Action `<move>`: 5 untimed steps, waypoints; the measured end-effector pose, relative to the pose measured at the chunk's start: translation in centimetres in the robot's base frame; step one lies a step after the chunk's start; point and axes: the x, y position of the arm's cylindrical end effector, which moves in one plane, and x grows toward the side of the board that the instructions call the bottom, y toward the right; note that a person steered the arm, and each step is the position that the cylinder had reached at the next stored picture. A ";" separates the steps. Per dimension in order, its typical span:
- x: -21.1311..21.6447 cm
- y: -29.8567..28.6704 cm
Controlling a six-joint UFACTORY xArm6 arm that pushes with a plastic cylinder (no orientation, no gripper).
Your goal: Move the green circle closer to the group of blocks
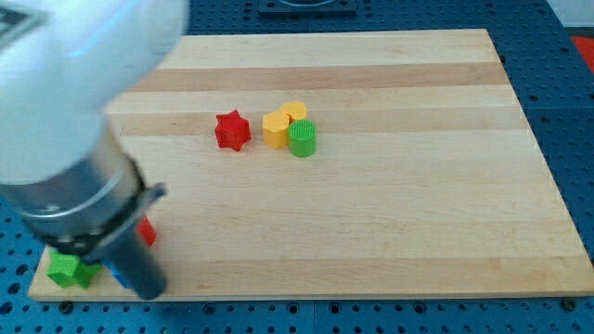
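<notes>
The green circle (303, 138) sits in the far middle of the bench (390, 232), touching the yellow hexagon-like block (275, 129) on its left and the second yellow block (294, 111) just behind it. A red star (232, 130) stands a little further left, near but apart from that trio. So the circle already looks pressed against its neighbours, and I judge little remains to be done.

The arm (83, 186) fills the near left corner, blurred and bulky. My tip is in view but blurred; I cannot tell exactly where it touches the bench, though the rod's housing ends close to the near left edge. There is no gripper here, so nothing opens or closes. From that corner the green circle lies well away, to the right and far side, diagonally across the bench.

Count: one green circle, two yellow blocks, one red star. Near the arm are one green star-like block (67, 271), a partly hidden red block (147, 232) and a sliver of blue block (115, 275).
</notes>
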 end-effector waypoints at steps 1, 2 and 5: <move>0.0 -2.0; 0.0 -2.0; -6.7 13.5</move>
